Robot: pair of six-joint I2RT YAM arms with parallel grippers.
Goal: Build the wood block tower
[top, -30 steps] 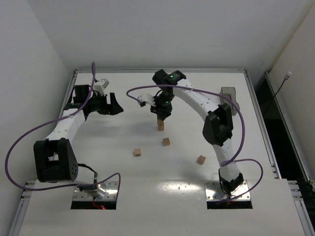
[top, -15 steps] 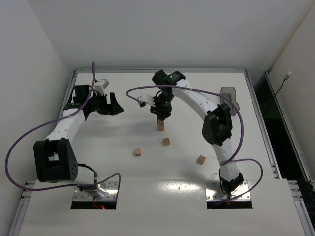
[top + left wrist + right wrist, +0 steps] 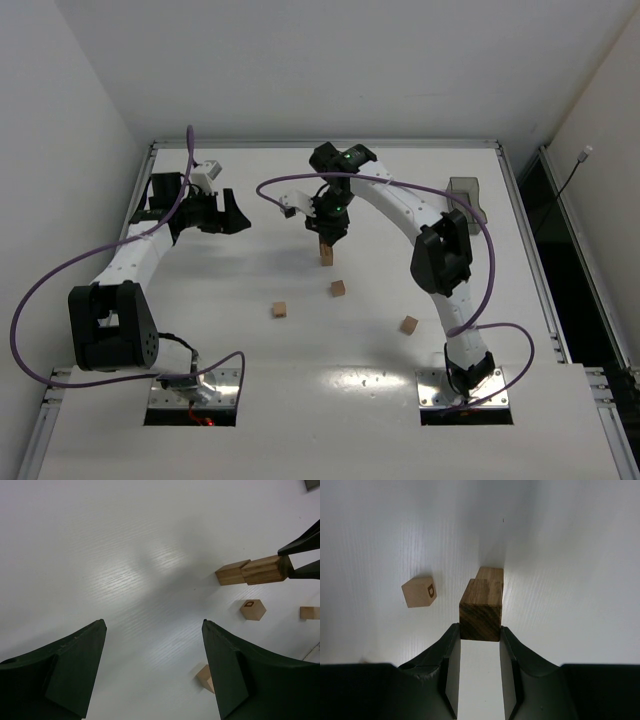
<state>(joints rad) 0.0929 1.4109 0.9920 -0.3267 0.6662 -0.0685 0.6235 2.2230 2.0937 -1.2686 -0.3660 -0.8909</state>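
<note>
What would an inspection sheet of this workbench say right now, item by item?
Surface: white table, flat.
Job's things: one wood block held directly over a base block; three loose blocks nearby.
Clutter: dark grey box at the far right edge.
Grippers: right gripper shut on the block; left gripper open, empty.
Cables: purple cables loop off both arms.
Surroundings: white walls; metal rails around the table; a thin black cable at the right.

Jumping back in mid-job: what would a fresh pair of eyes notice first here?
The right tool, at the far centre, grips a wood block directly over a second block. The left tool hangs open and empty at the far left. Three loose blocks lie scattered closer in.
</note>
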